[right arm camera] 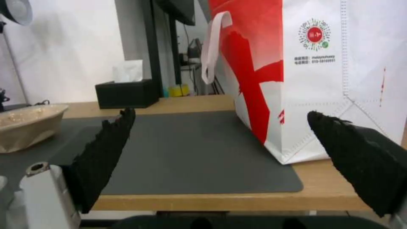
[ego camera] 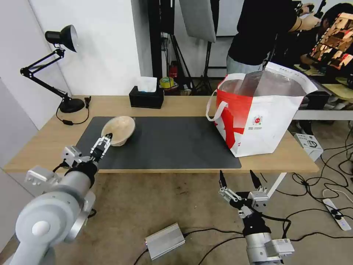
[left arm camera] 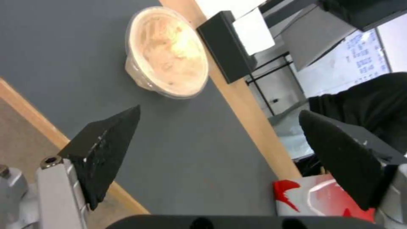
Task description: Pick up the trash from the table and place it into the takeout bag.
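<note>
You're reaching w/ the left gripper, fingers spread, beige paper bowl just beyond the tips on the grey mat. Right gripper is idling, spread, in front of the table edge. Next: straddle rim, pinch, carry to the takeout bag.

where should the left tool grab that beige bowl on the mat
Pinch the near rim of the beige paper bowl, coming from the robot's side with the open left tool. The bowl tilts, its wide thin lip suits a pinch, and its body is too broad to span.
</note>
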Available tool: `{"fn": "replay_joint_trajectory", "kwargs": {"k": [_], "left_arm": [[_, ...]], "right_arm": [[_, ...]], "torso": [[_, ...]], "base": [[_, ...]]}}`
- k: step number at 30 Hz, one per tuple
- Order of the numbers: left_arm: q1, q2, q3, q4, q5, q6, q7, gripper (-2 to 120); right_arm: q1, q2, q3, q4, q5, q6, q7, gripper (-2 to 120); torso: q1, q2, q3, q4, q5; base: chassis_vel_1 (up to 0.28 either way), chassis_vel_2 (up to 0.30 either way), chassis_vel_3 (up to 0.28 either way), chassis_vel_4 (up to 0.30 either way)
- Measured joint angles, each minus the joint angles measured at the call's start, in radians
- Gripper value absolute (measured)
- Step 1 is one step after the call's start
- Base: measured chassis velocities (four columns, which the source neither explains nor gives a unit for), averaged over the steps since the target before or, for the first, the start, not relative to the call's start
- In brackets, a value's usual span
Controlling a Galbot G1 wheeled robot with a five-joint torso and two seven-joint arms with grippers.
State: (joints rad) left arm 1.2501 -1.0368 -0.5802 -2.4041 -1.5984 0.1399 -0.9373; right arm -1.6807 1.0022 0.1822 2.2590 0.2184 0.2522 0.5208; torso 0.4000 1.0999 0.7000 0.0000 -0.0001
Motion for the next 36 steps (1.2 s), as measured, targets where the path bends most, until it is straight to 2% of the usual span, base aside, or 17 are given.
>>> {"fn": "replay_joint_trajectory", "kwargs": {"k": [16, 36], "left_arm": [[-0.089, 0.027, 0.017, 0.083, -0.065, 0.003, -0.074, 100], [-0.147, 0.026, 0.045, 0.204, -0.08, 0.002, -0.102, 100]], "right_arm": [[0.0, 0.0, 0.0, 0.0, 0.0, 0.0, 0.0, 100], [0.0, 0.0, 0.0, 0.0, 0.0, 0.0, 0.0, 100]], "torso": [[0.0, 0.0, 0.0, -0.0001, 0.0], [0.0, 0.0, 0.0, 0.0, 0.0]], "base": [[0.0, 0.0, 0.0, 0.0], [0.0, 0.0, 0.0, 0.0]]}}
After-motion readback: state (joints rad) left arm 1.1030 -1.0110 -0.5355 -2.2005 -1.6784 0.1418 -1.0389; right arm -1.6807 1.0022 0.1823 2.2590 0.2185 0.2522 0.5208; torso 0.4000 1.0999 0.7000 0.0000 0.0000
